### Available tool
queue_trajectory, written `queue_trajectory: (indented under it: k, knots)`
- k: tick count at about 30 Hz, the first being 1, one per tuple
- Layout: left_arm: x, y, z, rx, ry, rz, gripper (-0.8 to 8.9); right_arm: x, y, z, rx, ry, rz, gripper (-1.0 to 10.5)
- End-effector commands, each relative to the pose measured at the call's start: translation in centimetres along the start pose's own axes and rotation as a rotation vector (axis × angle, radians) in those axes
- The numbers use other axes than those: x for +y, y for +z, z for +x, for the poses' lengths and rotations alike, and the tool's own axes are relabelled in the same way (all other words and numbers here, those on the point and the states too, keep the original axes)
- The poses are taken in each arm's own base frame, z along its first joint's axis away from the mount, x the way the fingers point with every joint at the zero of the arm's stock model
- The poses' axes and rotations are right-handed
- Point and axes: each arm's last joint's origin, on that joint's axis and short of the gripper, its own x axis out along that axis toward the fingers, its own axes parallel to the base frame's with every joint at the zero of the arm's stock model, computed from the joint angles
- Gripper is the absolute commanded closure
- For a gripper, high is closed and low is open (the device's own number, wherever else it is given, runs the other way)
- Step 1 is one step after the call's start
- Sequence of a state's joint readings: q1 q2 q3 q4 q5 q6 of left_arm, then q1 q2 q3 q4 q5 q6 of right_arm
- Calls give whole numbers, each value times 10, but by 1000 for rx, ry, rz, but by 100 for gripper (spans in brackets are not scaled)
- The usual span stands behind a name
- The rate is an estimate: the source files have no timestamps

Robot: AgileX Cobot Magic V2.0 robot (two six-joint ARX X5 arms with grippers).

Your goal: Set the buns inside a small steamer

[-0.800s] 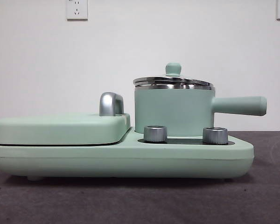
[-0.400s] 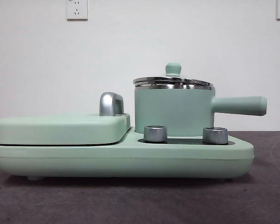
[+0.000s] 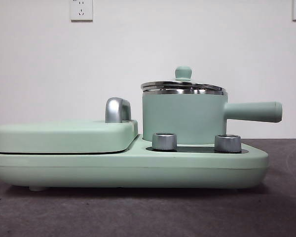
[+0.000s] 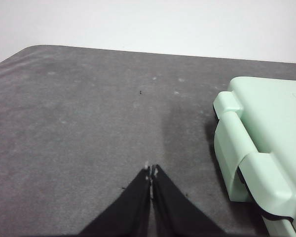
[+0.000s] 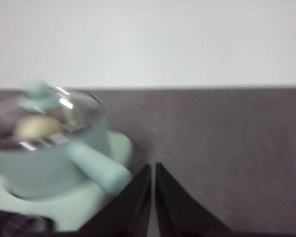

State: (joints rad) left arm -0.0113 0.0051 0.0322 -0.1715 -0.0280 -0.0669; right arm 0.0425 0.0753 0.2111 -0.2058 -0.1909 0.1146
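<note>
**Steamer lidded on the base, both grippers off to the sides**

We see the small steamer upright on the R half of the mint base unit, lid on, green knob on top; its straight side handle runs level and points R in the front view, past the pot wall and ending beyond the base's R end. Two chrome dials sit just in front of the pot. The flat griddle cover lies closed on the L half, chrome handle at its inner end, just beside the pot.

In the right wrist view, blurred, a pale cream shape shows through the glass lid; we think it is a bun inside the steamer, though the 2nd bun can't be made out. The right gripper hangs off the handle side w/ jaws together, nothing between them; bare dark table lies beyond.

The left gripper has its jaws closed too, empty, over open table beside the base's L end; plenty of free room that side out to the table's rounded corner.
</note>
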Motion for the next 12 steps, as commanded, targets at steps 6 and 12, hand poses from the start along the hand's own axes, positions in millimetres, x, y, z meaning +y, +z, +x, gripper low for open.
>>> queue_trajectory:
  k: [6,12]
  knots:
    - [0,-5,2,3,6,3,806,-11,-41,7,53,-132,-31,935]
    - [0,-5,2,3,6,3,806,-15,-57,11,80,-166,-27,935]
